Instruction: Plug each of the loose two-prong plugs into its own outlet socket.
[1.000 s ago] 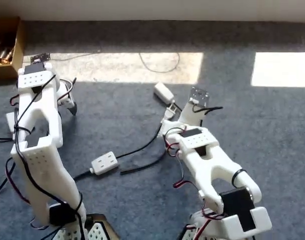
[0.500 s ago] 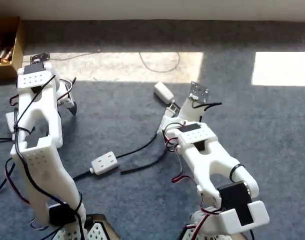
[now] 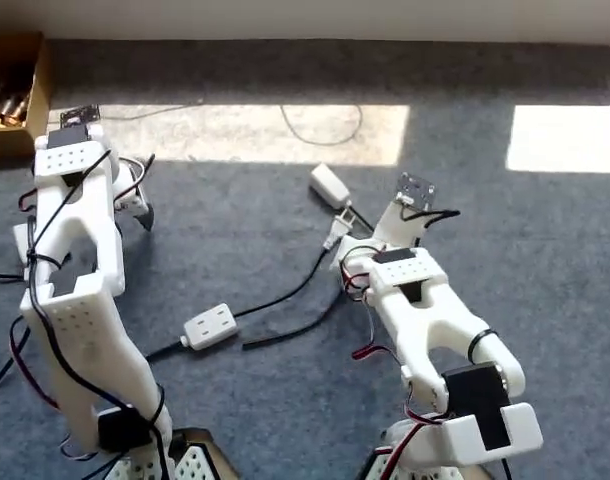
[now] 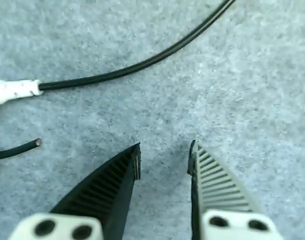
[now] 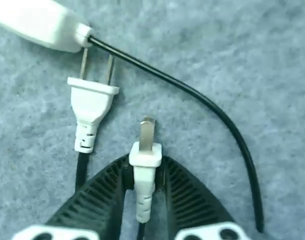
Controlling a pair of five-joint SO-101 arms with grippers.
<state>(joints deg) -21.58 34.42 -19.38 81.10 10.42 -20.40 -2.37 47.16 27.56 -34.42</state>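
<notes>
Plug (image 5: 144, 159) is now held in right fingers (image 5: 100, 197); left fingers (image 4: 115, 182) stay apart.

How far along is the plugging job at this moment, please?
Nothing is plugged in yet. The right gripper grips one white plug; the second plug lies loose beside it on the carpet. The left gripper hangs open, empty. Both insertions remain; the outlet block sits unused.

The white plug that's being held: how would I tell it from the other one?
On the grey carpet, find the right arm's black gripper. The white two-prong plug is clamped between its jaws, turned on its edge. Its twin white plug lies flat and loose beside it, nearer the white outlet block.
</notes>
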